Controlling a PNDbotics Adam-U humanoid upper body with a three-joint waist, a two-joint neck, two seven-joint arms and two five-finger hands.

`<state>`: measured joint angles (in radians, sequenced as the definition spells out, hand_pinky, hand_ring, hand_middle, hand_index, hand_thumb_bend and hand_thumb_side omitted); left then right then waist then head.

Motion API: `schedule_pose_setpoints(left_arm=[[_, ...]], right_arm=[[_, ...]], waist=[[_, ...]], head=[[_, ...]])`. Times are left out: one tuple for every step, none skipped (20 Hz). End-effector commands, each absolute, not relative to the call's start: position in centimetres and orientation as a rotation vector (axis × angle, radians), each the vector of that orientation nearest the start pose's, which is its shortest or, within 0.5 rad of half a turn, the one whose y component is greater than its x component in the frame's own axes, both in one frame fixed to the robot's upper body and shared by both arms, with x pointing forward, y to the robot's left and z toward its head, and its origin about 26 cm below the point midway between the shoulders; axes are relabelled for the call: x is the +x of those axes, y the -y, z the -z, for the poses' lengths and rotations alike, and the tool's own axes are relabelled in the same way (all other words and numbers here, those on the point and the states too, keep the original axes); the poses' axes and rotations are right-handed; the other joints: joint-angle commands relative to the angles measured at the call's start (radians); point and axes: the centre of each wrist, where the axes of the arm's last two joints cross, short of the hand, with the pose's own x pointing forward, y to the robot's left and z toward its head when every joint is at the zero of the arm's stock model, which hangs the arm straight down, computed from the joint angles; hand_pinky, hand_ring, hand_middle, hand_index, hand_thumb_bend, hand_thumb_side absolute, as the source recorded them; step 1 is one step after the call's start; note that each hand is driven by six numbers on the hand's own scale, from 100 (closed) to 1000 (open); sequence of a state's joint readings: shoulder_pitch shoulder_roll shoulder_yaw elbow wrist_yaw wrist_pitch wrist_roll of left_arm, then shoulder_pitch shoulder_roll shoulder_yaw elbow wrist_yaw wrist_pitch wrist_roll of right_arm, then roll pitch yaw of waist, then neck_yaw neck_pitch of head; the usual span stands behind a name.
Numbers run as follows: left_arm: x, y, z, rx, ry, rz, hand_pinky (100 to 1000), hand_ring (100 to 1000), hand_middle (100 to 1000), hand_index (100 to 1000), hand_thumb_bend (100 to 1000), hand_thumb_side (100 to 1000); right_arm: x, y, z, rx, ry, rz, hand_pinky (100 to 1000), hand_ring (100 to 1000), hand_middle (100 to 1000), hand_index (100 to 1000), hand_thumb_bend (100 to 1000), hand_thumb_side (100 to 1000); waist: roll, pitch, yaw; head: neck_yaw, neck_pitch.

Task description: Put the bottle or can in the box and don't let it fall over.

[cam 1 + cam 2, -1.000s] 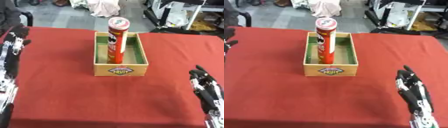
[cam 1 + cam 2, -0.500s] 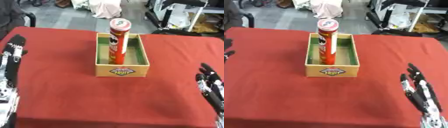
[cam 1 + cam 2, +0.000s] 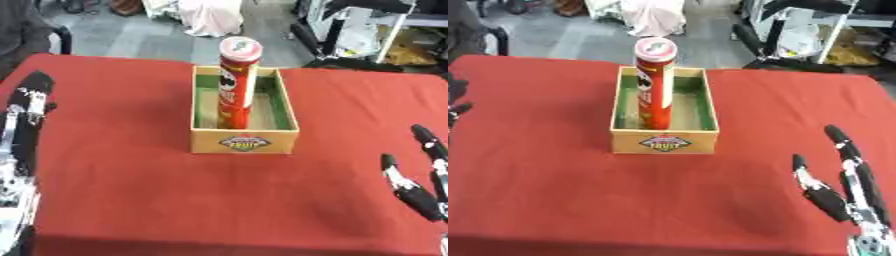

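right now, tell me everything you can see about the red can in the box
The red can is a tall, narrow tube with a pale lid on top and printed artwork on its side. It stands upright inside the wooden box, near the middle and slightly toward the left wall, rising well above the rim. Its base rests on the box's tan floor. Neither hand touches it: the left hand and right hand are open, far off at the table's sides.

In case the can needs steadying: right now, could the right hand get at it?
Probably yes: the right hand lies open, with bare red table between it and the upright can.
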<state>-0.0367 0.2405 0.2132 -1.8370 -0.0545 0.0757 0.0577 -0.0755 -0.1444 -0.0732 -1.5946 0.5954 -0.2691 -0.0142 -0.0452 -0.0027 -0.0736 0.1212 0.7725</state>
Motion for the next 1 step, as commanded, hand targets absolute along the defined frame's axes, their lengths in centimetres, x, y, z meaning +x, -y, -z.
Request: schedule_pose_setpoints(left_arm=[[27.51,-33.80,-10.44,0.449,1.835,0.046,893,929,823,959,384,859]], right_arm=[[29.69,28.95,-2.65,-0.635,1.842,-0.601,1000,1000,1000,1000,236,607]], waist=[[0.003,-0.012,0.001]], head=[[-0.002,-0.003]])
